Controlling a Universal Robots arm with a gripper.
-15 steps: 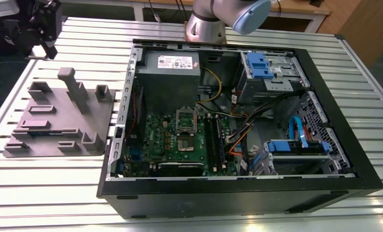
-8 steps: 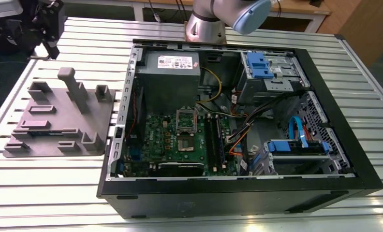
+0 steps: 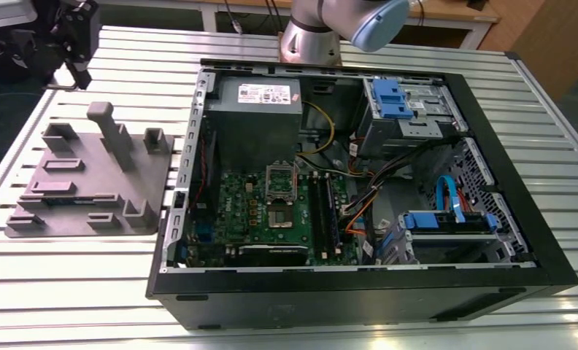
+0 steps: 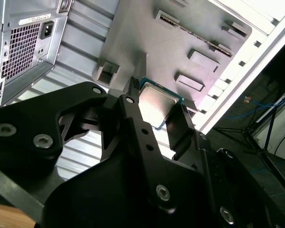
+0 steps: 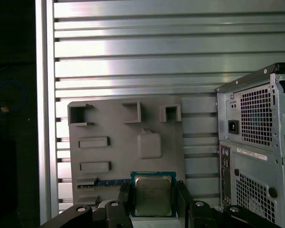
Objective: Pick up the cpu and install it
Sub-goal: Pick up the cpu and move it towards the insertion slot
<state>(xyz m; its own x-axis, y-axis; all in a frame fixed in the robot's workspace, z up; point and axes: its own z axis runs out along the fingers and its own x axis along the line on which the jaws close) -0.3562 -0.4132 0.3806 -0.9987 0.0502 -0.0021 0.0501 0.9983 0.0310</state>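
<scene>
Nearest, in both wrist views: the tool (image 5: pixel 153 202), clenched on the cpu (image 5: pixel 153 194). One black finger (image 5: pixel 125 199) pressed against each of two opposite edges. Silvery metal top turned toward the first wrist view's camera, with a thin green rim around it. Carried in the air, touching nothing but the fingers.

Below and well apart: a grey fixture block (image 5: pixel 128 142) lying flat, studded with raised pockets and shallow slots. In a slot along the block's edge, closest to the cpu in the first wrist view: a memory stick (image 5: pixel 107 183), long, narrow and standing on its long edge.

Under the block: the worktop (image 5: pixel 133 47), made of ribbed aluminium slats running side by side.

In the exterior view, the tool hanging over the worktop's far corner on the exterior view's left, beyond the fixture block.

Just beside the block, toward the exterior view's right: a black computer case (image 3: pixel 367 295), lying on its side with the panel off. Rear grilles and a power inlet facing the wrist cameras. Inside: a green motherboard (image 3: pixel 260 215) with a silver socket frame (image 3: pixel 281 191) near its middle. Above that a grey power supply (image 3: pixel 255 102), and off to the exterior view's right some blue drive brackets (image 3: pixel 391 91) among loose cables.

Farthest back, behind the case at the worktop's far edge: the arm base (image 3: pixel 309 40), silver-grey with a pale blue joint cap.
</scene>
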